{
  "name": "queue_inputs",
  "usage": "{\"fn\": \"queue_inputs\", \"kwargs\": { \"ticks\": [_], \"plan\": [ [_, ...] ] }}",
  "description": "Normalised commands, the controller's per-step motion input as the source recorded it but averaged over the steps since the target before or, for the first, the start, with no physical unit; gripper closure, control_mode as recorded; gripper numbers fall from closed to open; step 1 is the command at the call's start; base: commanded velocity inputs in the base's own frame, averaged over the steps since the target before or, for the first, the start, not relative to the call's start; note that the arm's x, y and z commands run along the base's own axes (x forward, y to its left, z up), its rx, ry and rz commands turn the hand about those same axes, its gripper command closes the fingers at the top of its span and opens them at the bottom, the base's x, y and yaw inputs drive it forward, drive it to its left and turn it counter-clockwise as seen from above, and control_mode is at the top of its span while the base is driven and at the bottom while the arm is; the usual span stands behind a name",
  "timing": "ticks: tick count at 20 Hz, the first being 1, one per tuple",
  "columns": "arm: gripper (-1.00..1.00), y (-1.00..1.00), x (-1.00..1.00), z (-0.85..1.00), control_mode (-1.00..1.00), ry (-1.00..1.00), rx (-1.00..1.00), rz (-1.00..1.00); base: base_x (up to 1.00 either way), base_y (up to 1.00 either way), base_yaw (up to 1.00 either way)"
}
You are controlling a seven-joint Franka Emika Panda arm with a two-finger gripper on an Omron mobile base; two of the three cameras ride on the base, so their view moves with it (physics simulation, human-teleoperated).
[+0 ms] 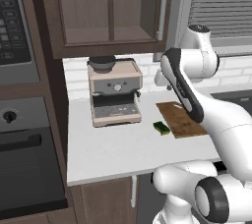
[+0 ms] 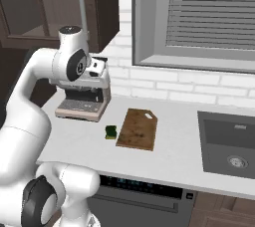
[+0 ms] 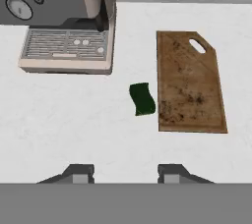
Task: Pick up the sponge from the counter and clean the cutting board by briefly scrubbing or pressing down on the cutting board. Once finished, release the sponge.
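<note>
We see the sponge [image 3: 142, 99] lying on the counter [image 3: 74, 120] near the middle of the hand view, dark green side up, just beside the left long edge of the cutting board [image 3: 189, 83] and close to its lower corner; whether the two touch we cannot tell. The board lies flat in the right half of that frame, stained with dark specks, with a handle slot near its clipped upper corner. Our pincer [image 3: 125, 174] hangs high above the counter with its fingers spread apart and nothing between them, well clear of the sponge. An espresso machine [image 3: 64, 21] stands in the upper left. In the right base view the sponge [image 2: 110, 132] sits left of the board [image 2: 138, 129], and a sink [image 2: 226, 144] lies at the right edge.
</note>
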Motion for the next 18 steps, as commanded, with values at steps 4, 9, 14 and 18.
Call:
{"fn": "queue_inputs", "kwargs": {
  "ticks": [4,9,14,18],
  "plan": [
    [-1.00,0.00,-0.29,0.00,-1.00,0.00,0.00,0.00,0.00,0.00,0.00],
    [-1.00,0.00,-0.62,-0.04,-1.00,0.01,0.00,0.01,0.00,0.00,0.00],
    [-1.00,0.00,-0.58,-0.19,-1.00,0.06,0.00,0.00,0.00,0.00,0.00],
    [-1.00,0.00,-0.29,-0.37,-1.00,0.04,0.00,0.00,0.00,0.00,0.00]
  ]
}}
